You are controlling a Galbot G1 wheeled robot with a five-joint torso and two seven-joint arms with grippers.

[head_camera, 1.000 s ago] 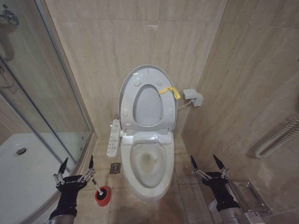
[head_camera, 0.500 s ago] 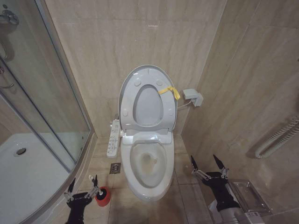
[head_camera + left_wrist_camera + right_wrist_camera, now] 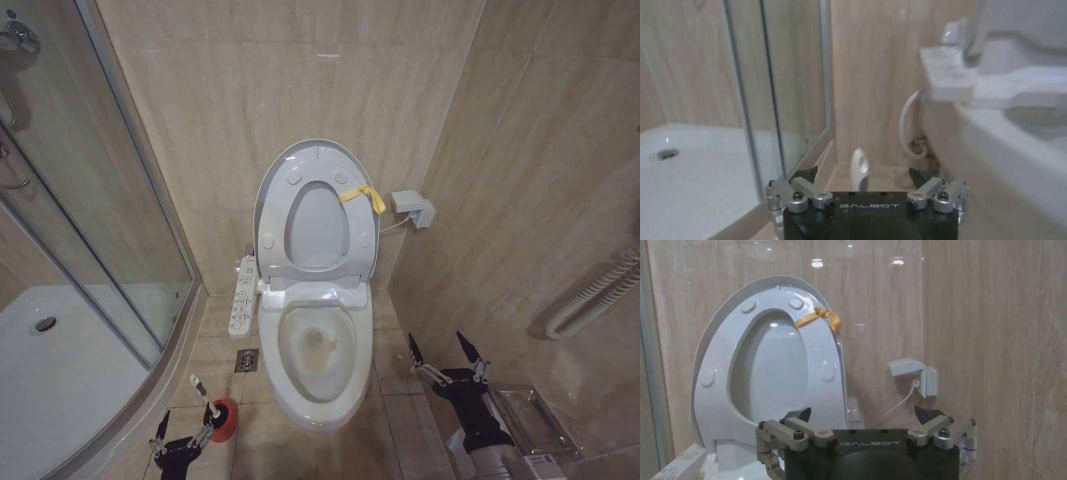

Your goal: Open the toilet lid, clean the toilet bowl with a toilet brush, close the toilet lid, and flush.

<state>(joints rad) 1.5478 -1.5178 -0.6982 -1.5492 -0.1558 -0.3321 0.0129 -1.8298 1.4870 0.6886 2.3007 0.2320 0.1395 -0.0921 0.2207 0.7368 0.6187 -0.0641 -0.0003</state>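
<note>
The toilet lid [image 3: 318,225] stands raised against the wall with the seat ring [image 3: 272,240] up in front of it; the right wrist view also shows the lid [image 3: 770,370]. Below them the toilet bowl [image 3: 318,352] lies uncovered, its inside stained yellowish. The toilet brush [image 3: 201,393] stands on the floor left of the bowl, its head hidden in a red cup holder [image 3: 224,420]. My left gripper [image 3: 184,432] is open low beside it, and the handle's tip [image 3: 857,162] shows between its fingers without touching them. My right gripper [image 3: 441,349] hangs open to the right of the bowl.
A glass shower door [image 3: 95,200] and a white shower tray [image 3: 50,380] close off the left. A control panel [image 3: 241,296] sticks out beside the bowl. A floor drain [image 3: 246,360], a wall socket [image 3: 413,208], a yellow strap [image 3: 364,196] and a clear box [image 3: 535,420] are nearby.
My left gripper has dropped low and drawn back toward the view's bottom edge, ending at the brush handle. The right arm, lid and brush have not moved.
</note>
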